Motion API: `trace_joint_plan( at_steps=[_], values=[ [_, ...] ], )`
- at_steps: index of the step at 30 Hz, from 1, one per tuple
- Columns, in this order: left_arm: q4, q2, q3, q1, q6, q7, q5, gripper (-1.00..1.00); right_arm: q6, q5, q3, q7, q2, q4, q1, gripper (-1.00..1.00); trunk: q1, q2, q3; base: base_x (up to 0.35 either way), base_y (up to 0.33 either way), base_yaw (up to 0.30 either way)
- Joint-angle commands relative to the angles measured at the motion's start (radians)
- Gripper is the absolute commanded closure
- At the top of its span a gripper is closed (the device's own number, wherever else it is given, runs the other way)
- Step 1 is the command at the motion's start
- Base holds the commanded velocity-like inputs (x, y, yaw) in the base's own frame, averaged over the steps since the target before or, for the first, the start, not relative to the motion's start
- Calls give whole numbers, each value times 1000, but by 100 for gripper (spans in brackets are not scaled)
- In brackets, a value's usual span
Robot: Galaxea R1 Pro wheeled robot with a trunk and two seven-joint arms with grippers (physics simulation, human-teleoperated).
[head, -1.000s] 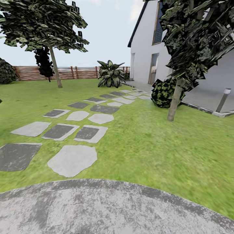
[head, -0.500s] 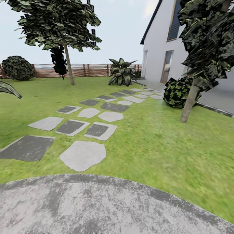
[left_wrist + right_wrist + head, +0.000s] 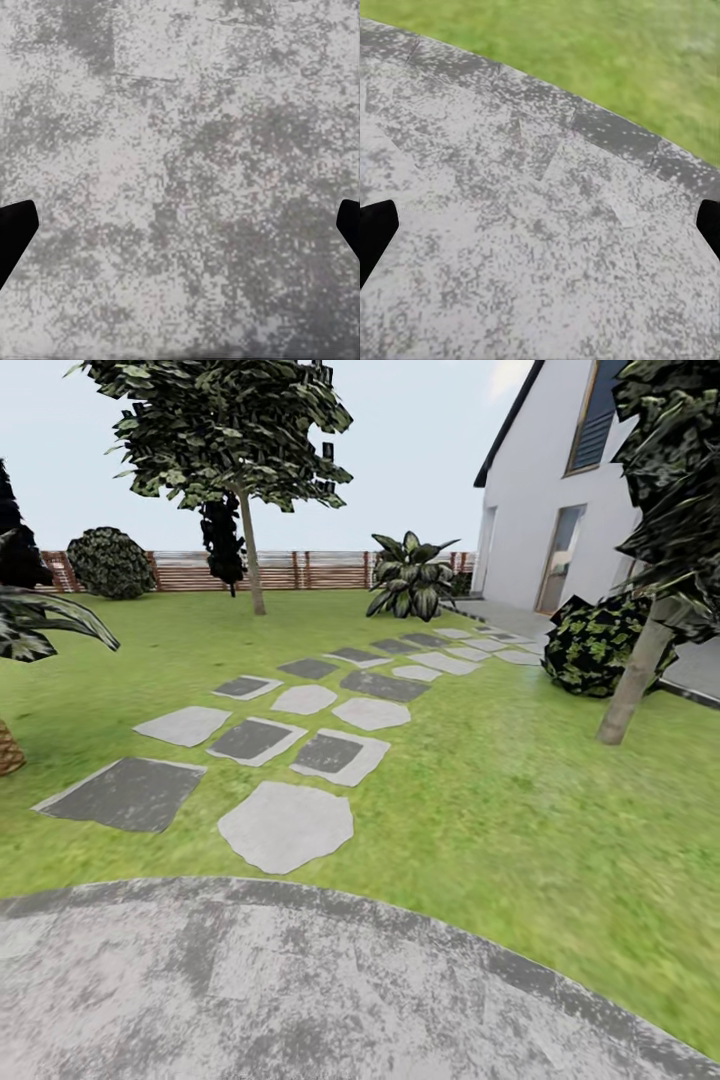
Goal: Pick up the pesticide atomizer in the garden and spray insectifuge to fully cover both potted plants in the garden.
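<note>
Grey patio (image 3: 300, 990) up close, then lawn (image 3: 500, 800) with stepping stones (image 3: 286, 825) heading toward the house (image 3: 560, 510), fence (image 3: 320, 570) and trees (image 3: 235, 430) at the back.

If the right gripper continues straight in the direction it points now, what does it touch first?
Most likely the grey stone patio: the right gripper points down at its mottled surface with its fingers wide apart and nothing between them. The lawn begins past the patio's edge. How far down the stone lies is unclear.
</note>
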Motion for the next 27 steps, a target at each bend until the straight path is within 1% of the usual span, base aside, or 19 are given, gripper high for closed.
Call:
trace_joint_plan(
  at_steps=[1, 27],
  values=[
    [1, 0, 3, -1, -3, 0, -1, -100, -3, 1, 0, -1, 0, 0, 0, -100, 0, 0, -2, 0, 0, 226],
    [1, 0, 3, -1, -3, 0, -2, -100, -3, 1, 0, -1, 0, 0, 0, -100, 0, 0, -29, 0, 0, 226]
  ],
)
